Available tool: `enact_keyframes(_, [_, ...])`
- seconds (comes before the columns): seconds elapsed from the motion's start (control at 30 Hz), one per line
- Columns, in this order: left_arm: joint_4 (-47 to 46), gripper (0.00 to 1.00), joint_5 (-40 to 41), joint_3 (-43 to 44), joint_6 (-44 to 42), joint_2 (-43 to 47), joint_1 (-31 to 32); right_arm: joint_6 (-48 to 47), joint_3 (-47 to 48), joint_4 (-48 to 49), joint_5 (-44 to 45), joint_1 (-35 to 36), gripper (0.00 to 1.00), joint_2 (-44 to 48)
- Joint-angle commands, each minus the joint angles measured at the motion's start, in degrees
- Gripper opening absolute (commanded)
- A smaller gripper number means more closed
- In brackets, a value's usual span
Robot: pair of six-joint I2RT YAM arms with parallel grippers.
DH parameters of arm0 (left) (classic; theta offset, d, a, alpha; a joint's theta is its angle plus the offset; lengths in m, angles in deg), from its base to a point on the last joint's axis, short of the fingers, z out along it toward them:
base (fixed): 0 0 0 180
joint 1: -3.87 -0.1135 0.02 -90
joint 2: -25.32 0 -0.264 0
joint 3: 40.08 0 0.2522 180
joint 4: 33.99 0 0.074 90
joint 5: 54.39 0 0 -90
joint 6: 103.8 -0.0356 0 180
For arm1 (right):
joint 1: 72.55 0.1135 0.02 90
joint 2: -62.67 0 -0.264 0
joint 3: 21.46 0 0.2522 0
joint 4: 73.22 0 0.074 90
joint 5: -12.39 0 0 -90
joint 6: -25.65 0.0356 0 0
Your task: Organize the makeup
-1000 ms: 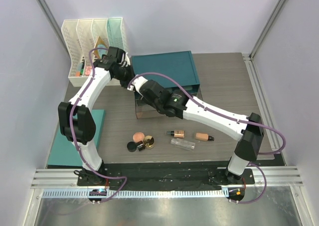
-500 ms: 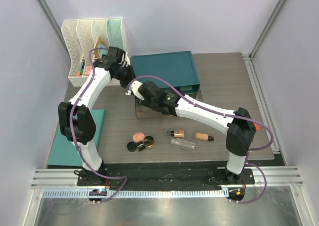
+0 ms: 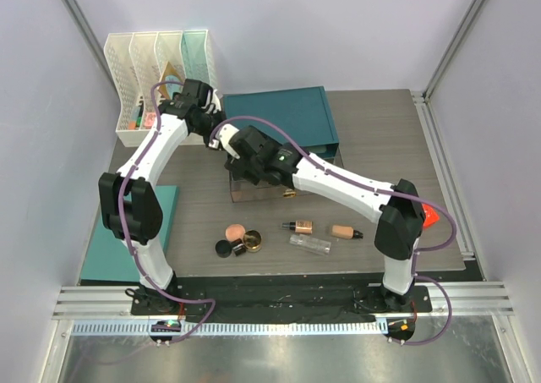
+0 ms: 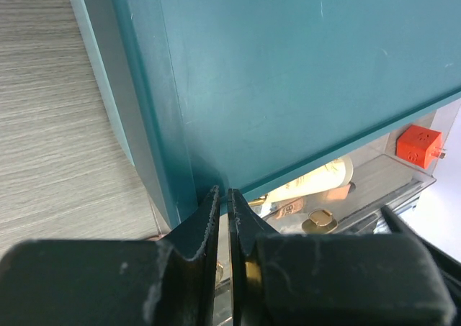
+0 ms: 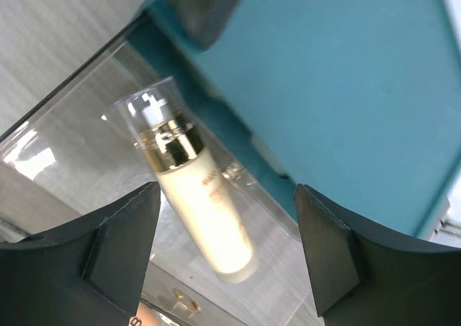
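right gripper (image 5: 225,248) gapes over a cream pump bottle (image 5: 196,191), lettering too blurred to read; left gripper (image 4: 223,218) is pinched shut.

Left tool (image 4: 223,196) closed at corner of teal organizer (image 4: 302,74), cream bottle (image 4: 317,180) in clear drawer (image 4: 389,171) beneath, red cube (image 4: 419,145) nearby

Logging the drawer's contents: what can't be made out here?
Top view: the right arm largely hides the clear plastic drawer.
Left wrist view: the teal box top cuts off the cream pump bottle; the small gold piece beside it is unidentifiable.
Right wrist view: the bottle's label is blurred.
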Motion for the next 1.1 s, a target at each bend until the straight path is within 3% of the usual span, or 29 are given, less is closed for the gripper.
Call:
enact_keyframes(0.0, [4.21, 0.09, -0.09, 0.81, -0.47, -1.29, 0.11, 3.61, 4.57, -0.52, 3.81, -0.13, 0.80, 3.90])
enact_keyframes(0.23, [4.21, 0.10, -0.44, 0.73, -0.38, -1.55, 0.11, 12.91, -1.83, -8.69, -8.99, -0.13, 0.81, 15.84])
enact_keyframes(0.47, [2.63, 0.10, -1.49, -0.59, 0.76, -1.99, 0.11, 25.93, -23.78, -9.31, -12.27, -0.13, 0.82, 31.48])
enact_keyframes(0.6, [2.19, 0.10, -1.49, -1.12, 0.59, -2.26, 0.11, 31.65, -31.63, -8.44, -15.17, -0.13, 0.82, 35.71])
enact_keyframes(1.07, [1.92, 0.10, -1.23, -2.27, 0.06, -2.35, 0.11, 37.55, -45.61, -4.22, -20.53, -0.13, 0.81, 32.30])
